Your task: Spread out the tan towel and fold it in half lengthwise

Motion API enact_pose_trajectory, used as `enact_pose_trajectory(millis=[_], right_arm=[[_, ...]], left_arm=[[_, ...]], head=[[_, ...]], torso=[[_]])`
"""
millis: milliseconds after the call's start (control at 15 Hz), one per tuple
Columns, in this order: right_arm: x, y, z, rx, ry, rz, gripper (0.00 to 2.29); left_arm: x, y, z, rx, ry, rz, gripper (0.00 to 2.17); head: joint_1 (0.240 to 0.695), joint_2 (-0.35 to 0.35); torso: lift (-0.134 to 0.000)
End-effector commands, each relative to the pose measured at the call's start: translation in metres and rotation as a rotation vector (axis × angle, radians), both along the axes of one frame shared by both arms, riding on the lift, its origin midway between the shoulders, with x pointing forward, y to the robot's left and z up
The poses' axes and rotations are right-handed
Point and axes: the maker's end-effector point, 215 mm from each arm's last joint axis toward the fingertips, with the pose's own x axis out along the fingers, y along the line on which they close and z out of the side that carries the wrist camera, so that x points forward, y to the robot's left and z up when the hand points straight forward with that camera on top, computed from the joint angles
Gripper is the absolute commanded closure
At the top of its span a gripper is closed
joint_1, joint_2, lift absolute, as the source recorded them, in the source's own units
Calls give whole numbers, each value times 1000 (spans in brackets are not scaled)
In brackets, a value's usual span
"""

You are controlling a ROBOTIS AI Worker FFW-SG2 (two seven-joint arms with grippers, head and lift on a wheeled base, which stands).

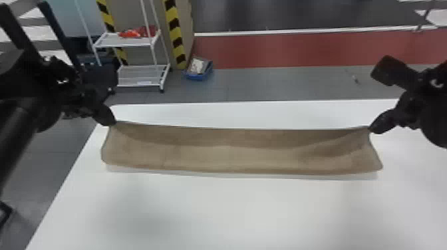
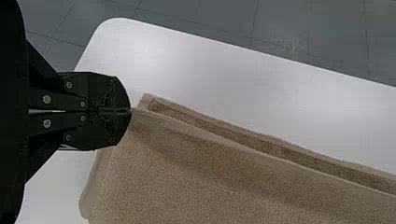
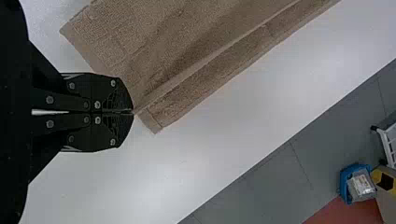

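Rn both arms share the job: L gripper (image 1: 111, 122), black w/ flat fingers, pinches one corner of the soft tan rectangular towel (image 1: 229, 153); R gripper (image 1: 373, 130), same build, pinches the opposite corner, tips closed tight on the cloth. Towel spans between them over the tabletop, held edge fairly taut w/ a slight sag mid-way.

Step in hand: prob. the lengthwise fold, spreading apparently done. Both wrist views show a narrow strip of lower layer (image 2: 280, 150) past the held edge, so the halves aren't lined up yet. Next move, imo: let go of the held edge about where it is now. Uneven pull could skew it.

Surface: smooth white table (image 1: 232, 212), rounded corner at the far left. Room beyond: grey tile floor (image 1: 266, 83), red floor band (image 1: 282, 50), white wire-frame rack (image 1: 124, 42) w/ red items on top, yellow-and-black striped post (image 1: 174, 24), small blue plastic bin (image 1: 199, 77) nr its base.
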Motion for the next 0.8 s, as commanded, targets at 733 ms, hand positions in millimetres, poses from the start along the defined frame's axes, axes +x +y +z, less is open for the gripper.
enact_pose_trajectory(millis=[733], right_arm=[[15, -18, -6, -72, -55, -106, 741]], left_arm=[[-2, -2, -4, -1, 2, -28, 1436]], head=[[694, 98]], torso=[[-125]])
